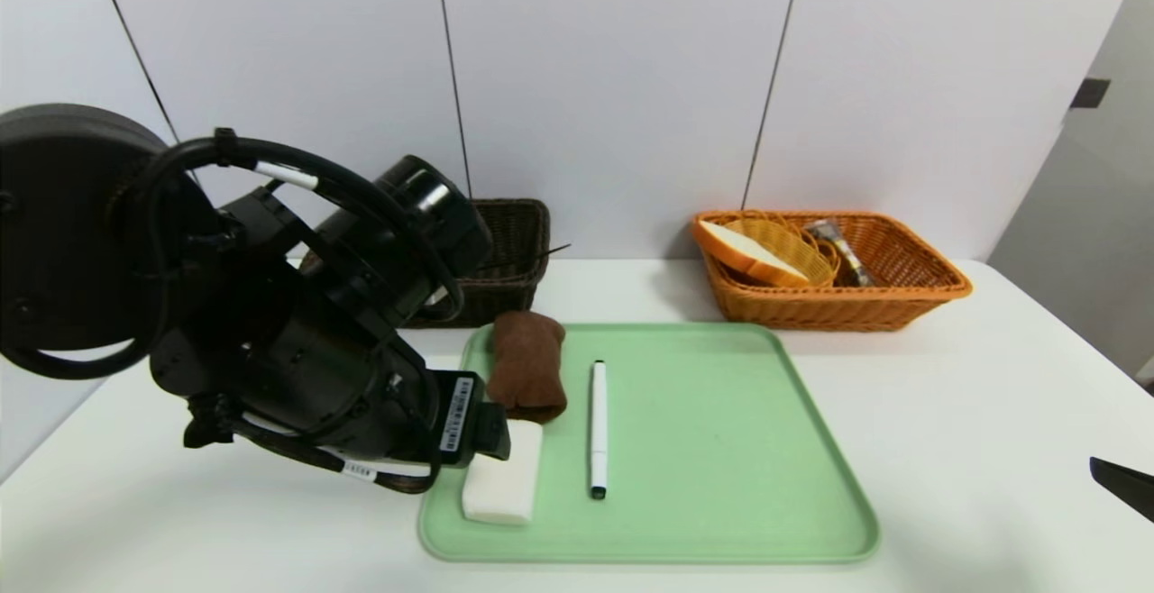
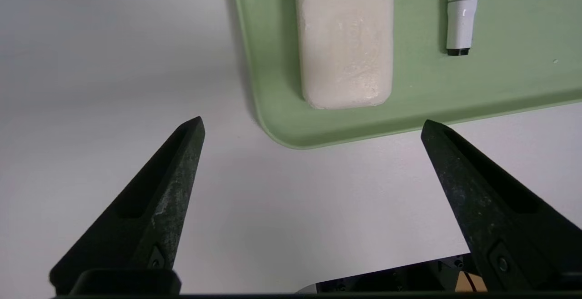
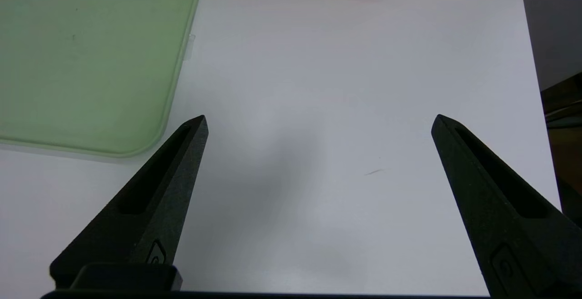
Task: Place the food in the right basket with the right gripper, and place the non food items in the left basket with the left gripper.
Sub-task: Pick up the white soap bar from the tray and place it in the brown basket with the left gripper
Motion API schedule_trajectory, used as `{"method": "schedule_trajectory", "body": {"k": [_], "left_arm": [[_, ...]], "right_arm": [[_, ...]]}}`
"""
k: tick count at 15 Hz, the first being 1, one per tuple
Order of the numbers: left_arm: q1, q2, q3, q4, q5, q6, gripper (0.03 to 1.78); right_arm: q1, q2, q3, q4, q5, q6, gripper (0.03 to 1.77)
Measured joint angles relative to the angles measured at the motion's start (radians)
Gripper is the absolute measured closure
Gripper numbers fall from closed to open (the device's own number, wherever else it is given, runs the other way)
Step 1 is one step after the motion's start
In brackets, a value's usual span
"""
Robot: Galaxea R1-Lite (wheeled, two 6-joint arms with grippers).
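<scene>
- While the left gripper [image 2: 313, 128] hangs with jaws spread wide over the table [image 1: 947, 413] by the tray's [image 1: 721, 449] corner, the soap [image 1: 501, 485], pen [image 1: 598, 426] and cloth [image 1: 526, 375] lie on the tray.
- Bread [image 1: 748, 250] and snack [image 1: 838, 246] sit in the orange basket [image 1: 902, 291].
- Behind the left arm stands the dark basket [image 1: 514, 260].
- The right gripper [image 3: 318, 118] waits spread wide, holding nothing.

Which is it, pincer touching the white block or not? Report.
Apart. The left wrist view shows the left pincer open, with bare table and the tray rim between its fingertips and the white block.
</scene>
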Motion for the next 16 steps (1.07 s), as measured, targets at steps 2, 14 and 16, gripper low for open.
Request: {"method": "schedule_trajectory", "body": {"k": [2,14,16], "left_arm": [[-0.027,0.029,0.0,-0.042,0.003,-0.043,0.12],[-0.058,0.148,-0.001,-0.191,0.0,-0.094,0.12],[-0.057,0.166,0.013,-0.19,0.006,-0.093,0.12]], "right_arm": [[0.0,-0.013,0.011,0.004,0.0,-0.001,0.11],[0.0,-0.072,0.072,0.008,0.0,-0.028,0.1],[0.0,-0.078,0.073,0.01,0.0,-0.027,0.1]]}}
